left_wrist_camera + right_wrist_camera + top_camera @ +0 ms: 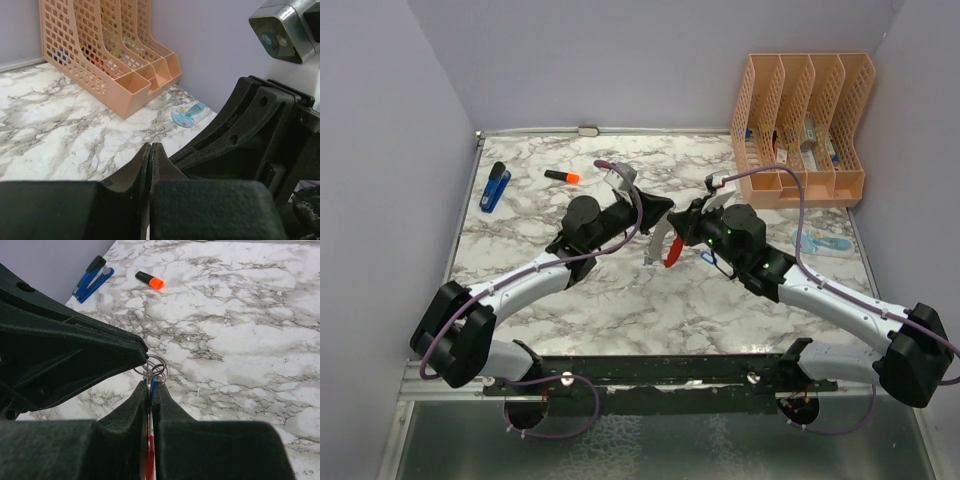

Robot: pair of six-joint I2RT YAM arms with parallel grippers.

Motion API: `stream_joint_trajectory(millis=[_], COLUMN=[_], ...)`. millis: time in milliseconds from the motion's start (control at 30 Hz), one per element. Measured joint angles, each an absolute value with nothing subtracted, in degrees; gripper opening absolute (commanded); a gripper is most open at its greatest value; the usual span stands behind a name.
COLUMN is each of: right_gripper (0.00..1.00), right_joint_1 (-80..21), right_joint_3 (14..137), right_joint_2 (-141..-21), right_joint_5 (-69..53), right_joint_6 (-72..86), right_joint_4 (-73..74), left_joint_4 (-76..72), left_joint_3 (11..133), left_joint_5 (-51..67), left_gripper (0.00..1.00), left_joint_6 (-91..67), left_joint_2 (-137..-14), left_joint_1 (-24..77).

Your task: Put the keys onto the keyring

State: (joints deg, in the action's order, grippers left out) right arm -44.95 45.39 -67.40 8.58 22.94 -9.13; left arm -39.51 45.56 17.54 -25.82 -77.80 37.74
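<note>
1 keyring (672, 252) clamped in right gripper (151, 387), left gripper (150, 148) fully closed beside it

Peach organizer (817, 110) back right; blue stapler (495, 187), orange-capped marker (561, 176) left.

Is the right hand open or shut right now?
Shut on the keyring: in the right wrist view, the right hand pinches its red loop, wire rings sticking out above.

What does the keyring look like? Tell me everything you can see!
The keyring has a bright red curved loop, a grey flat band and thin silver wire rings. The right end effector pinches it between shut fingers above the marble table; the left end effector sits right beside the rings.
</note>
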Motion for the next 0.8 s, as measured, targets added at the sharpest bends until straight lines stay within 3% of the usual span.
stream_joint_trajectory(millis=[800], right_gripper=[0.01], right_joint_1=[-45.0], right_joint_3=[45.0], right_joint_2=[-67.5], right_joint_5=[5.6], right_joint_6=[29.0], right_joint_4=[-13.9], left_joint_4=[-60.7], left_joint_3=[37.6], left_joint_5=[15.4], left_gripper=[0.0], left_joint_6=[-31.4], left_joint_2=[-78.7], left_joint_1=[37.5])
